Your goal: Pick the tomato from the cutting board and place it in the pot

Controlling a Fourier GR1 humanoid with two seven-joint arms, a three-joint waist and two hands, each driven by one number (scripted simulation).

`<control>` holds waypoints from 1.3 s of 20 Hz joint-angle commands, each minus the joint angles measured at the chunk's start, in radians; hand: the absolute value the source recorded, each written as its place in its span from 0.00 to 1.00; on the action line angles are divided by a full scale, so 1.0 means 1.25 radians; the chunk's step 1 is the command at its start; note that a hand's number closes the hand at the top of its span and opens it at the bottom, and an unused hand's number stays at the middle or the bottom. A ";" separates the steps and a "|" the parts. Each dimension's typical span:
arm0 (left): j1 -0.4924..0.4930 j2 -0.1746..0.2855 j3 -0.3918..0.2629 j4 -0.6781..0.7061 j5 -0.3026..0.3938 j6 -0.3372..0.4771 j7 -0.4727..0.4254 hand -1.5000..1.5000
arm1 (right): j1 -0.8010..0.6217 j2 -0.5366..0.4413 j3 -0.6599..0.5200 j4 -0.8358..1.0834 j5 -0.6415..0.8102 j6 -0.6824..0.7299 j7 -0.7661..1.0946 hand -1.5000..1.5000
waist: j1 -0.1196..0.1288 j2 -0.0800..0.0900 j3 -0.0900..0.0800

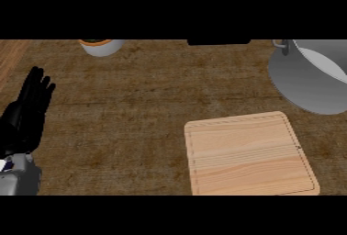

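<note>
Nearest, at the lower left edge, a grey forearm (17, 179) is seen, with the robot's black left hand (25, 114) held upright, fingers straight and close together. A pale, squarish wooden cutting board (249, 153) is laid at lower right. A round grey metal pot (301, 82) is set beyond it. Where the tomato lies, and which way it points, cannot be told.

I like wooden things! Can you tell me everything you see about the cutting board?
The cutting board is a pale wooden rectangle with rounded corners and a thin groove just inside its edge. It lies flat on the brown counter, slightly turned, at the view's lower right. Nothing lies on it and no hand touches it; the grey pot sits apart, beyond its right corner.
</note>
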 commanded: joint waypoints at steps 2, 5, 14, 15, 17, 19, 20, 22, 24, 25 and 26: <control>-0.034 -0.017 -0.018 0.024 -0.009 0.009 0.002 0.50 | -0.026 -0.056 -0.110 0.043 -0.227 0.190 -0.081 1.00 | 0.009 0.005 -0.001; -0.021 -0.024 -0.030 0.033 -0.016 -0.001 -0.028 0.50 | -0.087 -0.069 -0.121 0.168 -0.265 0.198 -0.085 1.00 | 0.037 0.009 0.001; -0.109 -0.022 -0.045 0.056 -0.031 0.009 0.009 0.50 | -0.288 -0.157 -0.049 0.315 -0.344 0.296 0.078 1.00 | 0.068 0.017 0.002; -0.068 -0.029 -0.055 0.039 -0.023 -0.012 -0.016 0.50 | -0.311 -0.126 -0.025 0.351 -0.320 0.270 0.056 1.00 | 0.081 0.018 0.003; -0.085 -0.023 -0.039 0.063 -0.007 -0.019 -0.019 0.50 | -0.365 -0.117 0.015 0.344 -0.333 0.291 0.130 1.00 | 0.086 0.019 0.002; -0.075 -0.005 -0.030 0.040 -0.002 -0.028 0.002 0.50 | -0.412 -0.086 0.042 0.418 -0.288 0.270 0.090 1.00 | 0.078 0.016 0.002; -0.096 -0.048 -0.053 0.099 -0.022 -0.003 -0.035 0.50 | -0.461 -0.097 0.051 0.440 -0.275 0.273 0.103 1.00 | 0.081 0.021 0.002; -0.111 -0.029 -0.040 0.081 -0.011 -0.008 -0.004 0.50 | -0.470 -0.048 0.071 0.453 -0.319 0.311 0.137 1.00 | 0.089 0.022 0.003; -0.133 -0.018 -0.037 0.091 -0.021 -0.008 -0.010 0.50 | -0.563 0.001 0.090 0.508 -0.228 0.161 0.111 1.00 | 0.097 0.024 0.004; -0.112 -0.010 -0.031 0.077 -0.013 -0.017 -0.005 0.50 | -0.561 -0.030 0.072 0.501 -0.175 0.054 0.096 1.00 | 0.091 0.021 0.003; -0.114 -0.042 -0.061 0.068 -0.030 0.003 -0.002 0.50 | -0.568 0.005 0.080 0.514 -0.142 -0.036 0.101 1.00 | 0.099 0.024 0.004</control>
